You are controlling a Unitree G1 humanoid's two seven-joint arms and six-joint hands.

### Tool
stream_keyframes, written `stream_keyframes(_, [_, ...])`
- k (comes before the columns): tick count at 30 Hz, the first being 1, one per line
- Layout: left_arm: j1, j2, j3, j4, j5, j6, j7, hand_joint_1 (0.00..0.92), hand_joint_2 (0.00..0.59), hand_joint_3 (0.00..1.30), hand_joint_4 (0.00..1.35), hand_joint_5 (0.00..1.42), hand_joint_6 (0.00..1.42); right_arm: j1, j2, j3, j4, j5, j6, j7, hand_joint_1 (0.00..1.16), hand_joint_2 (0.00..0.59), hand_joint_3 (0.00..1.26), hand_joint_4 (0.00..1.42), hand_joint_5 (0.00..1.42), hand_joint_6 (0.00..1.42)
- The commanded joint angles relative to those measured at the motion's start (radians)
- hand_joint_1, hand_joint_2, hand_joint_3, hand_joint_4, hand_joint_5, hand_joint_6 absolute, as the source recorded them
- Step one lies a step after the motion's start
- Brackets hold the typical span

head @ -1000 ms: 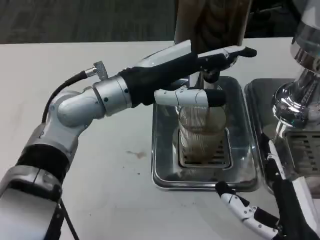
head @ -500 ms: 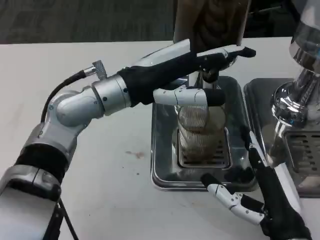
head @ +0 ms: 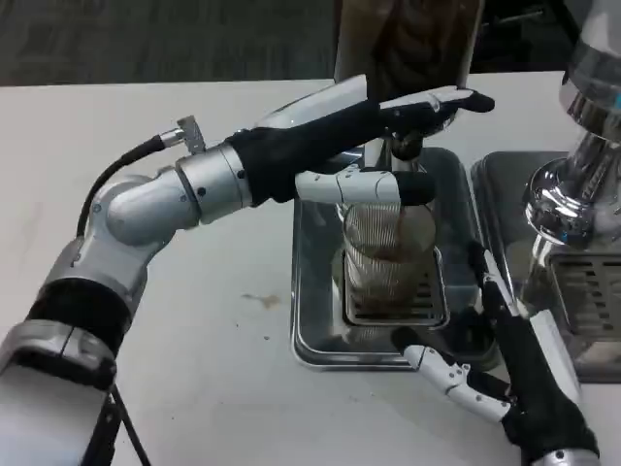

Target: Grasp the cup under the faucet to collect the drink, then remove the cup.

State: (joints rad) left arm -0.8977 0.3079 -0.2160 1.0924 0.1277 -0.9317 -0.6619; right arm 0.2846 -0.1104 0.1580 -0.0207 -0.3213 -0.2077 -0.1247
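The left hand [head: 374, 146] hides the faucet [head: 406, 148] and the cup [head: 388, 252] rim

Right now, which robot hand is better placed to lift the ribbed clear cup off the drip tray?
Right. The left robot hand is at the faucet, above the ribbed clear cup; the right robot hand hovers open beside the metal drip tray.

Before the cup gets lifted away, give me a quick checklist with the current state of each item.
1. Cup upright on the drip tray grate: ok.
2. Left hand at the faucet, above the cup: ok.
3. Cup under the faucet: ok.
4. Drink collected: dark liquid visible inside; whether pouring has stopped, cannot tell.
5. Right hand off the cup, fingers spread at the tray's front corner: ok.
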Motion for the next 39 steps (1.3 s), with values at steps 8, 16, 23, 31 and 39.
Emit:
stream_keyframes(8, [0.027, 0.030, -0.010, 0.018, 0.033, 0.031, -0.013, 0.000, 0.060, 0.12, 0.00, 0.04, 0.00, -0.064, 0.002, -0.026, 0.078, 0.012, -0.021, -0.003, 0.57, 0.183, 0.00, 0.00, 0.00, 0.00])
stream_keyframes(16, [0.038, 0.031, -0.010, 0.013, 0.032, 0.030, -0.014, 0.000, 0.061, 0.12, 0.00, 0.05, 0.00, -0.130, -0.002, -0.023, 0.128, 0.020, -0.022, 0.011, 0.57, 0.183, 0.00, 0.00, 0.00, 0.00])
stream_keyframes(23, [0.041, 0.033, -0.007, 0.006, 0.025, 0.028, -0.016, 0.000, 0.061, 0.12, 0.00, 0.05, 0.00, -0.177, -0.007, -0.025, 0.158, 0.033, -0.024, 0.017, 0.57, 0.183, 0.00, 0.00, 0.00, 0.00])
stream_keyframes(31, [0.047, 0.036, -0.003, -0.006, 0.017, 0.032, -0.022, 0.000, 0.061, 0.12, 0.00, 0.05, 0.00, -0.214, -0.008, -0.025, 0.179, 0.038, -0.029, 0.016, 0.56, 0.190, 0.00, 0.00, 0.00, 0.00])
stream_keyframes(39, [0.055, 0.036, 0.001, -0.015, 0.009, 0.034, -0.027, 0.000, 0.061, 0.13, 0.00, 0.06, 0.00, -0.243, -0.010, -0.026, 0.202, 0.047, -0.037, 0.020, 0.56, 0.197, 0.00, 0.00, 0.00, 0.00])
